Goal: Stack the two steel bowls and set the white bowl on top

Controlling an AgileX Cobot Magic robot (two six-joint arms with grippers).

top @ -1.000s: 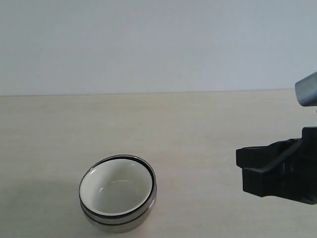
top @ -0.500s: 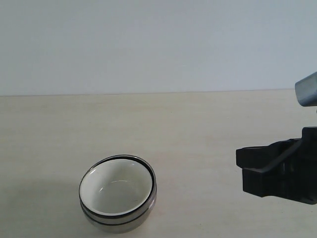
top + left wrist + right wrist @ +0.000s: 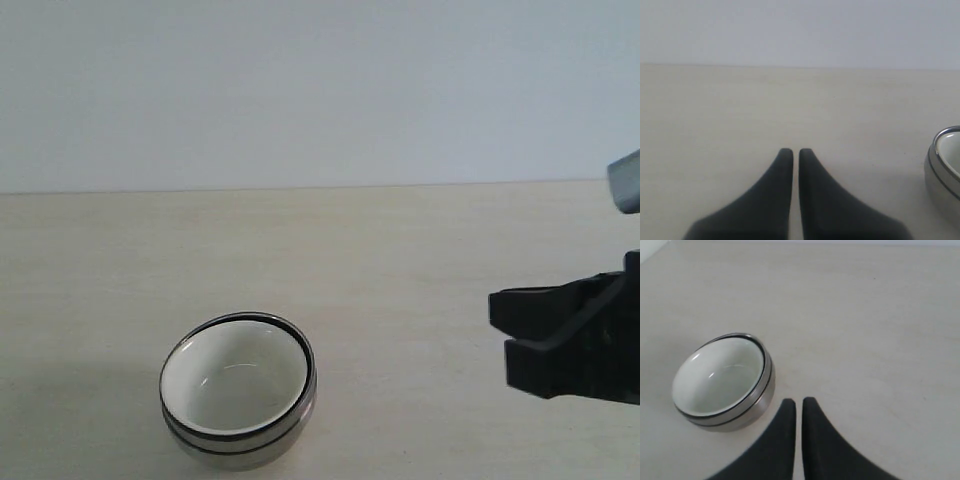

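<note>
The two steel bowls (image 3: 242, 447) sit nested on the near left of the table, with the white bowl (image 3: 234, 378) inside the top one. The right wrist view shows the same stack: steel wall (image 3: 751, 408), white bowl (image 3: 716, 376). My right gripper (image 3: 498, 337) hangs at the right edge, well clear of the stack, shut and empty (image 3: 799, 401). My left gripper (image 3: 796, 151) is shut on nothing above bare table; the steel bowls' wall (image 3: 940, 176) shows at that view's edge. The left gripper does not appear in the exterior view.
The pale wooden table (image 3: 400, 250) runs back to a plain light wall (image 3: 320, 90). A grey part of the right arm (image 3: 626, 180) shows at the right edge.
My right gripper has drifted slightly to the right, away from the stack. The bowls have not moved.
</note>
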